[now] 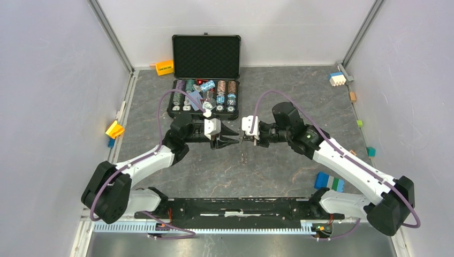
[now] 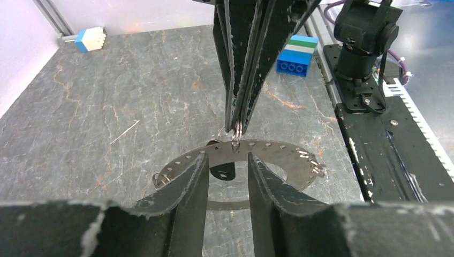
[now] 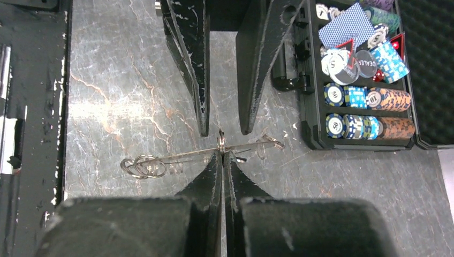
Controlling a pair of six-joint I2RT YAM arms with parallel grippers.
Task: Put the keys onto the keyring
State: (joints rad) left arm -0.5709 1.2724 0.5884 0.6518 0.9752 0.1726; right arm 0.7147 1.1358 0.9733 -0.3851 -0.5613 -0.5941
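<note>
The keyring (image 2: 278, 155) is a flat grey metal ring with small holes along its rim. It hangs in the air between my two grippers, and the right wrist view shows it edge-on as a thin line (image 3: 176, 156). My right gripper (image 3: 222, 154) is shut on its rim at a small split ring (image 3: 220, 143); its fingers come down from the top in the left wrist view (image 2: 235, 131). My left gripper (image 2: 227, 156) is open, its fingers over the ring and holding nothing. Small wire loops (image 3: 140, 166) hang at one end. A small dark key (image 2: 222, 171) shows under the ring.
An open black case of poker chips (image 1: 206, 80) stands behind the grippers and shows in the right wrist view (image 3: 364, 101). A blue-green block (image 1: 329, 182) lies near the right arm. Yellow blocks (image 1: 114, 129) lie at the left wall and a white-blue block (image 1: 337, 78) at the back right.
</note>
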